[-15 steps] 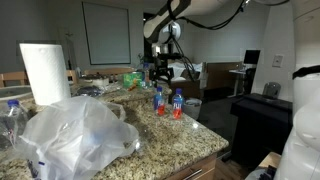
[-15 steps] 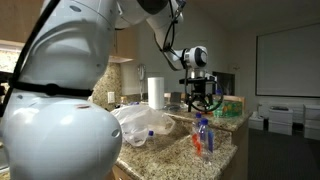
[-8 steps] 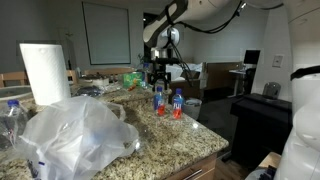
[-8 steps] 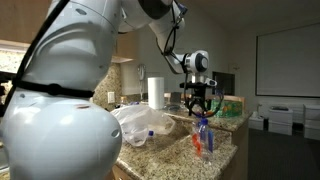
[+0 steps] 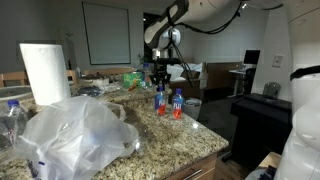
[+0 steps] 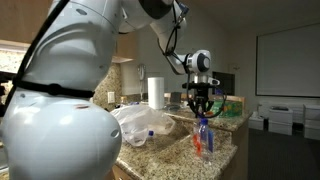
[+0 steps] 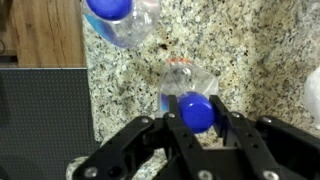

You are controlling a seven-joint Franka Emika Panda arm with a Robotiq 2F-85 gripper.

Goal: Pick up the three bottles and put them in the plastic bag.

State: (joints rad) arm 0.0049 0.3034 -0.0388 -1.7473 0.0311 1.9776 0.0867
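The Robotiq gripper [image 7: 197,115] clamps onto the blue cap [image 7: 197,107] of a small clear bottle [image 7: 180,78] standing upright on a speckled granite counter [image 7: 260,50]. The wrist view looks straight down as a dark finger [image 7: 174,125] presses against each side of the cap. A second small bottle [image 7: 125,22], also blue-capped, stands just beside it near the top edge of that view.

In both exterior views the arm reaches down from above, with the gripper [image 5: 158,82] [image 6: 203,110] set over the gripped bottle [image 5: 158,99]. The neighbouring bottle [image 5: 177,105], with its red-and-blue label, stands close alongside. In an exterior view the bottles overlap into a single cluster [image 6: 203,138] at the counter's edge. Only two bottles can be told apart, and a third cannot be made out.

The crinkled translucent plastic bag [image 5: 75,135] [image 6: 140,122] lies heaped on the same counter, well apart from the bottles. A tall white paper-towel roll [image 5: 45,70] [image 6: 156,92] stands behind it, and a larger clear water bottle [image 5: 12,118] stands beside it.
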